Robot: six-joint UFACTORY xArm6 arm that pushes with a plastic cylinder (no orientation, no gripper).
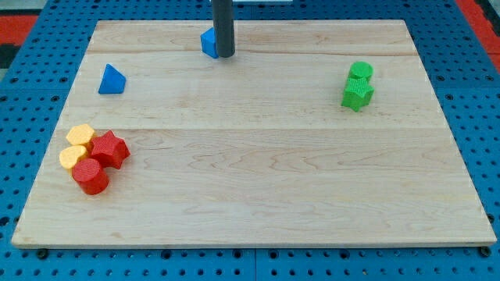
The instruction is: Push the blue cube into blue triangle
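Observation:
The blue cube (208, 42) lies near the view's top, left of centre, partly hidden by the rod. My tip (224, 55) rests right against the cube's right side. The blue triangle (111, 80) lies well to the left and a little lower, near the board's left edge, apart from the cube.
Two green blocks, a cylinder (361, 72) and a star (357, 94), touch at the view's right. At the lower left cluster a yellow hexagon (80, 136), a yellow heart (73, 158), a red star (109, 148) and a red cylinder (91, 176). The wooden board (258, 179) lies on a blue pegboard.

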